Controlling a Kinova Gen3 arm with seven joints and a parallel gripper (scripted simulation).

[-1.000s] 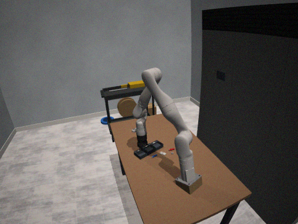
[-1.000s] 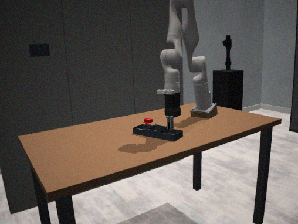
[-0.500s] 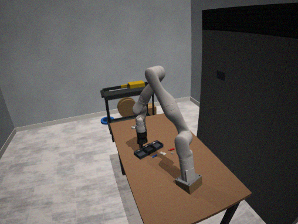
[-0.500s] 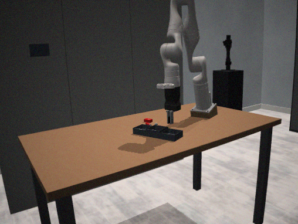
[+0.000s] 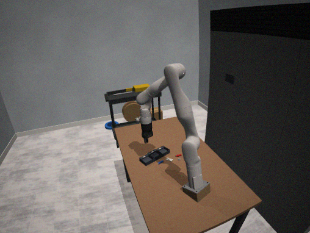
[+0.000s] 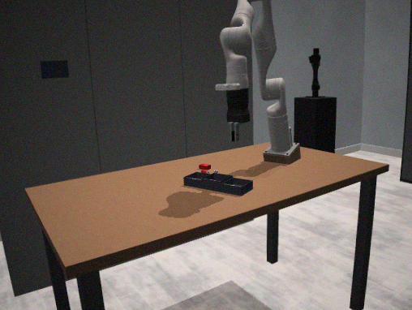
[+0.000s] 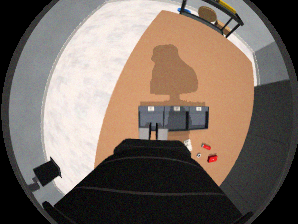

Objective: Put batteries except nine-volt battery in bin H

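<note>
A black tray of three bins point(image 5: 154, 155) lies in the middle of the brown table; it also shows in the exterior view point(image 6: 217, 182) and the wrist view point(image 7: 174, 117). I cannot read the bin letters. Small things lie beside it on the arm's side: a red piece point(image 5: 178, 155), a white piece point(image 5: 169, 159), a blue piece point(image 5: 160, 162) and a grey piece point(image 5: 179, 158). The red piece shows behind the tray point(image 6: 204, 166). My gripper point(image 5: 146, 141) point(image 6: 234, 138) hangs well above the tray's left end, pointing straight down. Its fingers stand close together with nothing visible between them.
The arm's base point(image 5: 196, 189) stands on the table near the dark wall. A black cart point(image 5: 131, 97) with a yellow box stands beyond the table's far end. A dark pedestal point(image 6: 315, 122) stands behind the table.
</note>
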